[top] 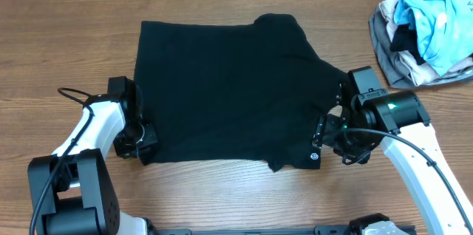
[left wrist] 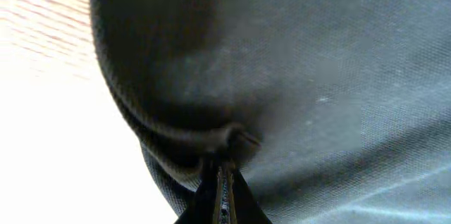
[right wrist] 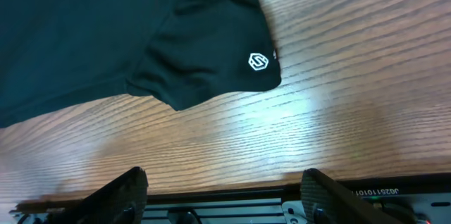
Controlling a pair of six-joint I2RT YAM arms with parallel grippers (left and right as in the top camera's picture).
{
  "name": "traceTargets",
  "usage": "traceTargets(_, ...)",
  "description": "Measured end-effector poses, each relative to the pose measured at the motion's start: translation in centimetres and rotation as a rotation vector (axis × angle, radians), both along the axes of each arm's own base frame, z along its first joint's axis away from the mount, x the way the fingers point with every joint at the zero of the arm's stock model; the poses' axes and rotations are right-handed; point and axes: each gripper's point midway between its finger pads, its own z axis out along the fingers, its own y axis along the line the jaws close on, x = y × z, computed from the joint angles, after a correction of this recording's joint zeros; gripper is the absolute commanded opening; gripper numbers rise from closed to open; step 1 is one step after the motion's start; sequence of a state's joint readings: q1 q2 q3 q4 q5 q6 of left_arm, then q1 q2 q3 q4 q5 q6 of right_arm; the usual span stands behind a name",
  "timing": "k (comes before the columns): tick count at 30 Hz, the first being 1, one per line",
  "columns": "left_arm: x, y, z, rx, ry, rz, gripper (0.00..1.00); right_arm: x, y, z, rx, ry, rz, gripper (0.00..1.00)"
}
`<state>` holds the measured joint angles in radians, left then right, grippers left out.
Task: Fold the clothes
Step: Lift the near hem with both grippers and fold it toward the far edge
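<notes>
The clothes are one black garment (top: 229, 87) spread flat on the wooden table, with a small white logo (top: 314, 158) at its front right corner. My left gripper (top: 143, 143) is at the garment's front left corner. In the left wrist view its jaws (left wrist: 224, 168) are shut on a pinched fold of the black fabric (left wrist: 296, 62). My right gripper (top: 336, 140) is beside the garment's right edge, just above the logo. In the right wrist view its fingers (right wrist: 224, 185) are wide open and empty over bare wood, with the logo (right wrist: 258, 62) and the garment corner (right wrist: 197, 55) ahead.
A bundle of light-blue, grey and beige garments (top: 425, 32) lies at the back right. The table's front edge with a metal rail (right wrist: 225, 206) is just beyond my right fingers. Bare wood (top: 66, 35) surrounds the black garment.
</notes>
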<state>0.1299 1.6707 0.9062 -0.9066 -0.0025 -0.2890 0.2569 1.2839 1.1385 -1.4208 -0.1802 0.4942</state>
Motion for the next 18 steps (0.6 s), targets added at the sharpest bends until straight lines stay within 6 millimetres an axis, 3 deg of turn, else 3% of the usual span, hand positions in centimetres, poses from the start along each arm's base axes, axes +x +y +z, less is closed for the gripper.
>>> traceTargets(4, -0.3, 0.7, 1.1, 0.007, 0.030, 0.023, 0.04, -0.2, -0.1, -0.5, -0.003, 0.013, -0.005, 0.72)
traceTargets(9, 2.4, 2.0, 4.1, 0.023, -0.031, 0.040, 0.04, -0.1, 0.4, -1.6, 0.003, 0.011, -0.025, 0.67)
traceTargets(12, 3.8, 2.3, 5.9, 0.035, -0.087, 0.038, 0.04, -0.4, 1.4, -3.1, 0.004, 0.015, -0.022, 0.66)
traceTargets(18, 4.8, 2.5, 8.3, 0.048, -0.172, 0.031, 0.04, -1.7, 2.9, -6.5, -0.035, 0.023, -0.030, 0.65)
